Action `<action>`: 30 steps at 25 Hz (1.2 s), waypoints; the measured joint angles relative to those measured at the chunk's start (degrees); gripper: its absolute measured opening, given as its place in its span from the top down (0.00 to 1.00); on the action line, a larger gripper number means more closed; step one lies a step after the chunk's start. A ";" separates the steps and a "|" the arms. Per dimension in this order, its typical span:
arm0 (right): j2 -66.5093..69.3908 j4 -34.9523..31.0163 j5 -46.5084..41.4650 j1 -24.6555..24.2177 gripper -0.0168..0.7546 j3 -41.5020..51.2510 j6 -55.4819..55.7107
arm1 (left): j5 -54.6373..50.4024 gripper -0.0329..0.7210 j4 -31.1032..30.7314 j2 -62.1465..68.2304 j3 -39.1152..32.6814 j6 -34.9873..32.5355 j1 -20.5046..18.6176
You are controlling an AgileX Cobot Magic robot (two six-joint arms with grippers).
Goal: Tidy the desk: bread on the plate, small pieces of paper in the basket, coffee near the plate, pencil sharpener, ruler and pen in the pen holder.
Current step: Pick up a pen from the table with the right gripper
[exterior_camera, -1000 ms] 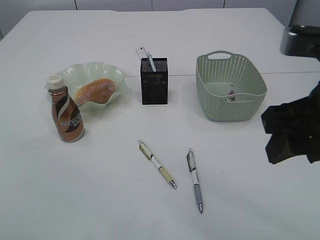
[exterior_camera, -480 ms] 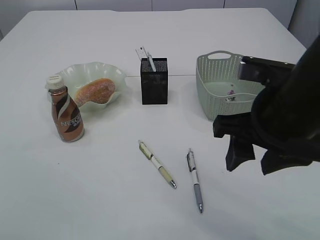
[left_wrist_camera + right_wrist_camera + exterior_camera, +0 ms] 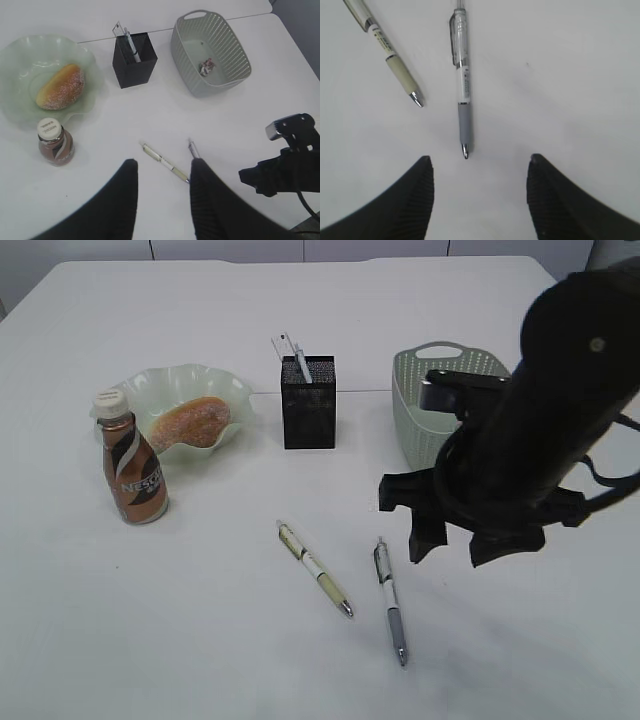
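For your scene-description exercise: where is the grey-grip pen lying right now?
In the exterior view, the grey-grip pen lies on the desk, right of the cream pen, near the right gripper.

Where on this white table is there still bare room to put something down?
Bare patches: the front left, bordered by the brown coffee bottle and the beige pen; and the far strip behind the black mesh pen holder. Crowded: the middle right, where the grey-barrelled pen, the black right arm and the grey-green perforated basket sit.
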State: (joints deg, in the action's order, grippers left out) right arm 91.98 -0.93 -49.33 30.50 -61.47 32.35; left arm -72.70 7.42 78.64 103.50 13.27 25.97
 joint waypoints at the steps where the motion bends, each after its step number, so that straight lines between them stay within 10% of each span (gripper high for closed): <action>1: 1.25 0.00 0.00 0.00 0.38 -1.13 -0.24 | 0.00 0.61 0.00 0.00 0.00 -0.11 0.00; 30: 30.97 0.29 -12.91 0.00 0.38 -23.84 -4.86 | 0.00 0.62 -2.06 0.00 0.00 -1.11 0.00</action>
State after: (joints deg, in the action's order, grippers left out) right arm 122.94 -0.64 -62.24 30.50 -85.31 27.49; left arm -72.70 5.37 78.64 103.50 12.17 25.97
